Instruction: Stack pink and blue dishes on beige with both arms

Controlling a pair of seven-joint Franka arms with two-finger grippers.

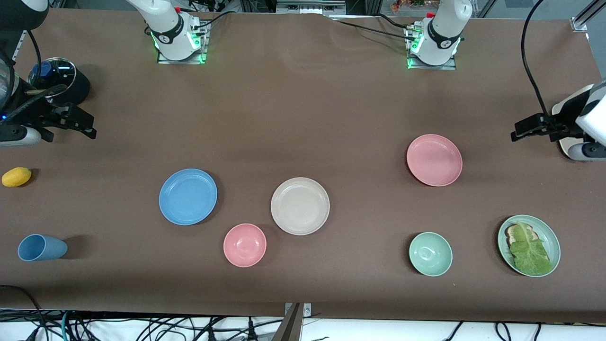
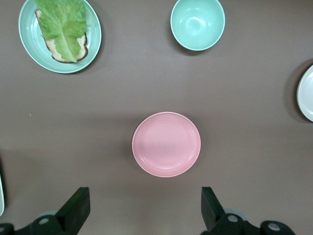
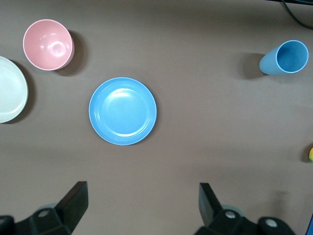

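The beige plate [image 1: 300, 206] lies mid-table, with the blue plate [image 1: 188, 196] beside it toward the right arm's end. The pink plate [image 1: 434, 160] lies toward the left arm's end, farther from the front camera. My right gripper [image 1: 87, 125] hangs open and empty over the table's right-arm end. In the right wrist view the gripper [image 3: 142, 188] looks down on the blue plate [image 3: 122, 111]. My left gripper [image 1: 517, 131] hangs open and empty over the left-arm end. In the left wrist view the gripper [image 2: 144, 196] has the pink plate [image 2: 166, 144] below it.
A pink bowl [image 1: 245, 245] sits close to the beige plate, nearer the camera. A green bowl [image 1: 430, 254] and a green plate with bread and lettuce [image 1: 529, 245] lie near the front edge. A blue cup [image 1: 40, 247], a yellow fruit [image 1: 16, 176] and a lidded black pot [image 1: 57, 78] are at the right arm's end.
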